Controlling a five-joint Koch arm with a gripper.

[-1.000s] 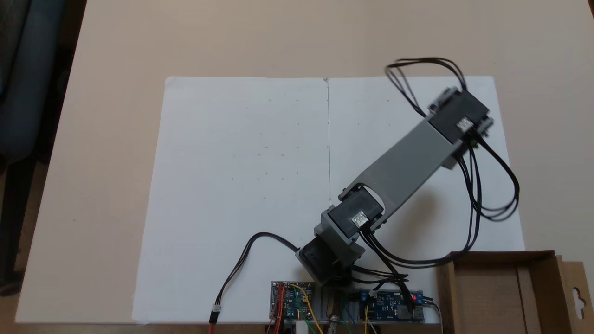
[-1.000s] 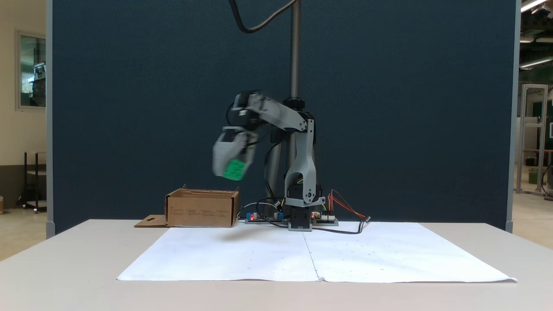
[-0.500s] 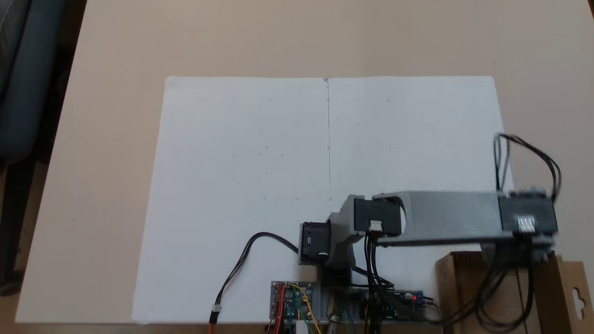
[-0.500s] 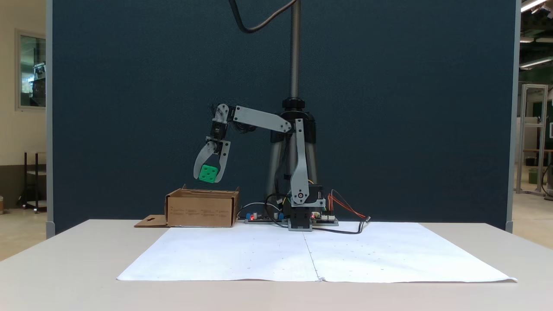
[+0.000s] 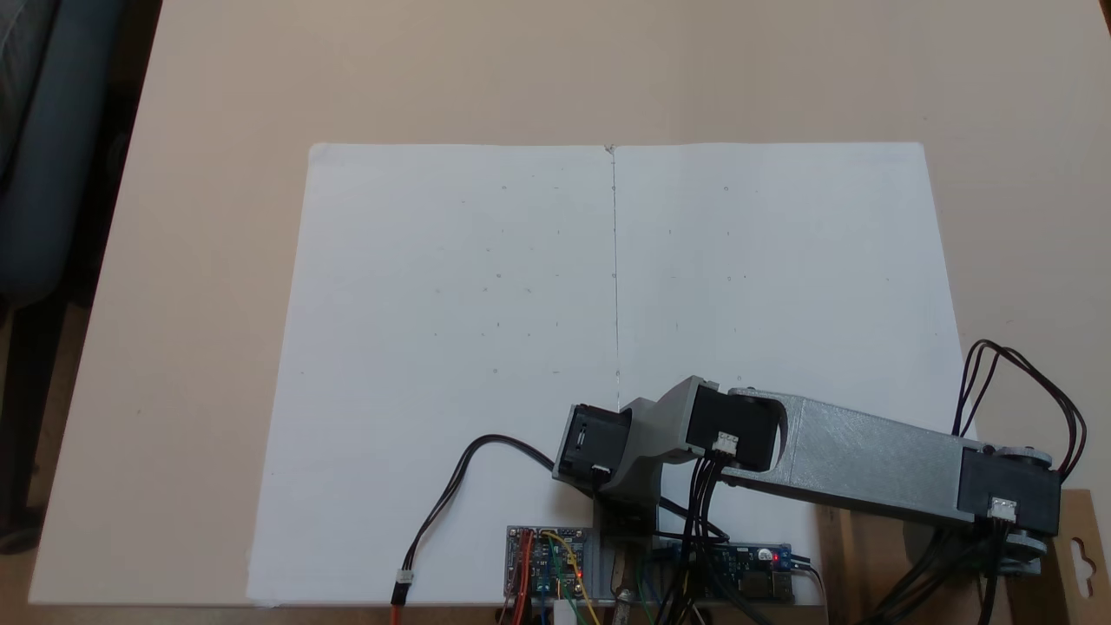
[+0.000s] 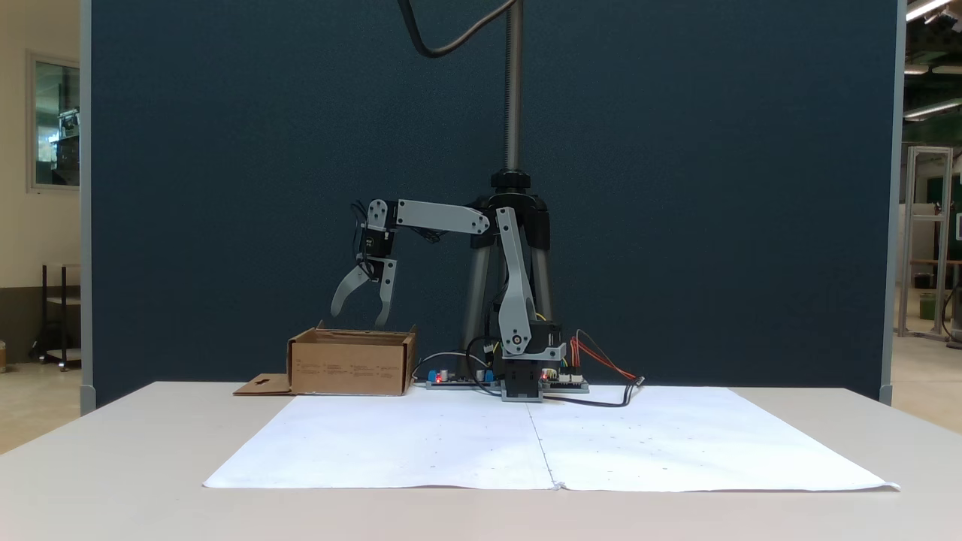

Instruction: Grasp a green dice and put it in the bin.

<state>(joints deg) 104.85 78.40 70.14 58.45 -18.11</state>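
My arm reaches out flat, and my gripper points down with its jaws apart over the bin.

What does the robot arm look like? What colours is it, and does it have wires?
The arm has flat grey plastic links joined by boxy black motors with small white plugs. Looping black cables run along it. The gripper has two grey fingers, one curved like a claw and one straighter.
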